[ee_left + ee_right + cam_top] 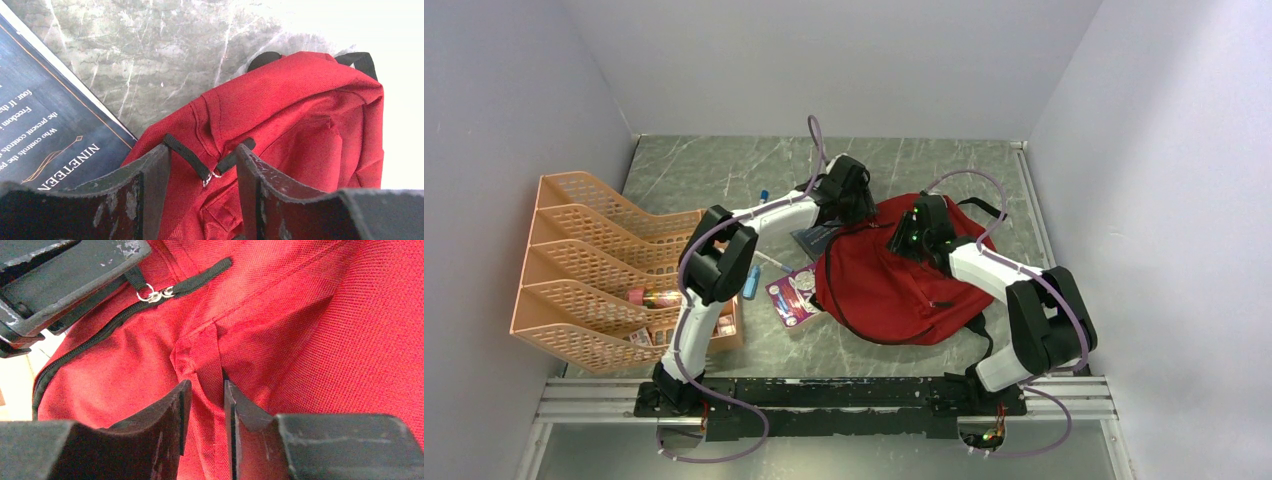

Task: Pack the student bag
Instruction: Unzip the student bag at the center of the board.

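Note:
The student bag, a red backpack, lies flat in the middle of the table with its black straps at the right side. My left gripper hovers at its top left edge, open. Its fingers straddle the two black zipper pulls, which meet at small metal rings. My right gripper is down on the bag's top. Its jaws stand close together on a raised fold of red fabric. The zipper looks shut.
A dark blue book lies just left of the bag, under the left arm. A purple booklet and a blue tube lie nearer. An orange mesh organiser with small items stands at the left. Walls enclose three sides.

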Controlling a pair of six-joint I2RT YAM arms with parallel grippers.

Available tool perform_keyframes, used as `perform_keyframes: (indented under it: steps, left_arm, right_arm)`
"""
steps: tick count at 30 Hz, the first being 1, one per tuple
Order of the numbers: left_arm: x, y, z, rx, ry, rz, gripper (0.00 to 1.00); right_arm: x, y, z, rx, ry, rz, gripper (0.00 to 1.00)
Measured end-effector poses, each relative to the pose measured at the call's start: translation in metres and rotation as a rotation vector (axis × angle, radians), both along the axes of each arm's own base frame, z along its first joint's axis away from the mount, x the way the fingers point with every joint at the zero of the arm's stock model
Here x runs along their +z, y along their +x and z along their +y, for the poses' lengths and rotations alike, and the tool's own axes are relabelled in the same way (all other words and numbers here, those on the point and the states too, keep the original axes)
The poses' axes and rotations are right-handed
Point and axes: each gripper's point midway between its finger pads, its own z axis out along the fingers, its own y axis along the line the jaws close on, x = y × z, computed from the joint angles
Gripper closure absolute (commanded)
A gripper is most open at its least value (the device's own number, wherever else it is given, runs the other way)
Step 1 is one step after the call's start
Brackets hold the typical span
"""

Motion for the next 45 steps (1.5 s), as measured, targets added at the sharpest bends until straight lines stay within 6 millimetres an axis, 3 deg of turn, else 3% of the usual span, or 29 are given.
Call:
perform_keyframes:
  steps: [5, 15, 22, 29, 37, 45]
  left_arm:
    - [-0.004, 0.004, -0.006, -0.007, -0.015, -0.005, 0.6]
    - [-0.009, 0.008, -0.012, -0.036, -0.021, -0.025, 0.95]
    - [-0.003, 0.013, -0.01, -0.1, 0.023, -0.085, 0.95]
    - [0.032, 0.015, -0.015, -0.22, 0.042, -0.201, 0.95]
    - [0.052, -0.017, 0.016, -0.274, 0.103, -0.248, 0.95]
    - [0.048, -0.038, 0.043, -0.284, 0.164, -0.25, 0.95]
  right_arm:
    - [0.0, -0.001, 0.0, 0.005, 0.0, -0.001, 0.66]
    - [0.001, -0.004, -0.001, 0.01, 0.0, -0.004, 0.66]
    - [0.0, -0.004, -0.001, 0.008, -0.001, -0.002, 0.66]
    - [0.0, -0.003, -0.003, -0.012, 0.003, 0.0, 0.66]
    - [-0.002, -0.002, -0.004, -0.035, 0.017, 0.013, 0.66]
    - [-0.007, -0.002, -0.006, -0.046, 0.016, 0.028, 0.66]
